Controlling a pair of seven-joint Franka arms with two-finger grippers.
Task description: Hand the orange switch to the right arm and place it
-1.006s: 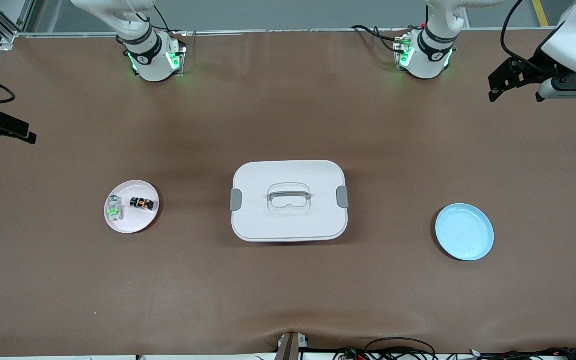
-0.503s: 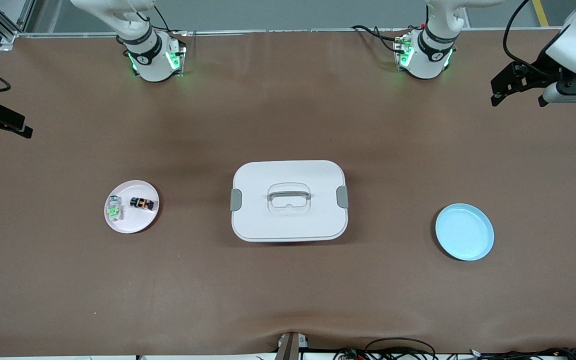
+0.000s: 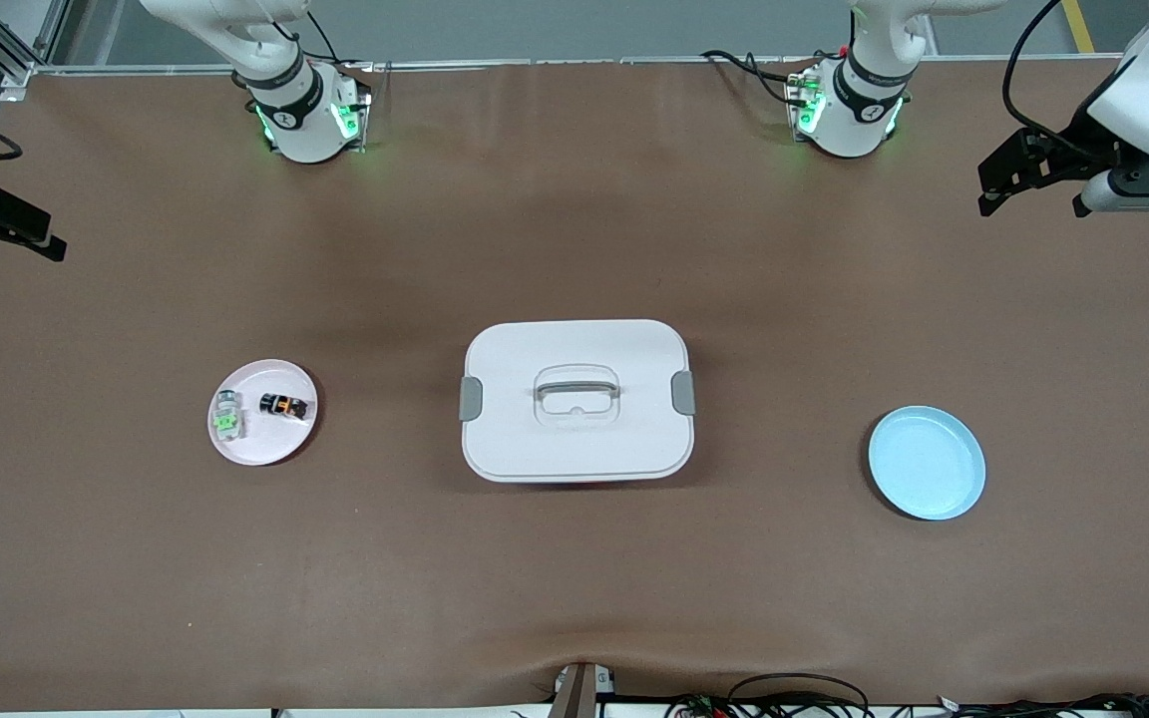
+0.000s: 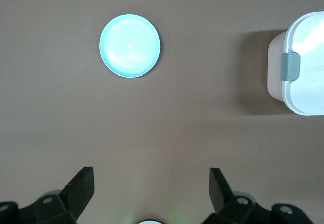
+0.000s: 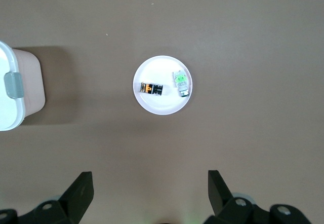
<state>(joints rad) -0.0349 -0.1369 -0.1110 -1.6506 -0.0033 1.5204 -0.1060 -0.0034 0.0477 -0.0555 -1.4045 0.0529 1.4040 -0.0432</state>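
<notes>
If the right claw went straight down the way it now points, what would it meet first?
Probably bare table. The right claw, open, points down at brown surface short of the white plate holding the orange switch; depth is unclear.

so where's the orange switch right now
The orange switch lies on the pink plate toward the right arm's end of the table, beside the clear-and-green block, with the white lidded box at mid-table.

Table (image 3: 574, 598): two plates (image 3: 263, 412), lidded box (image 3: 575, 399)

White lidded box (image 4: 302, 67) cut off at edges.
</notes>
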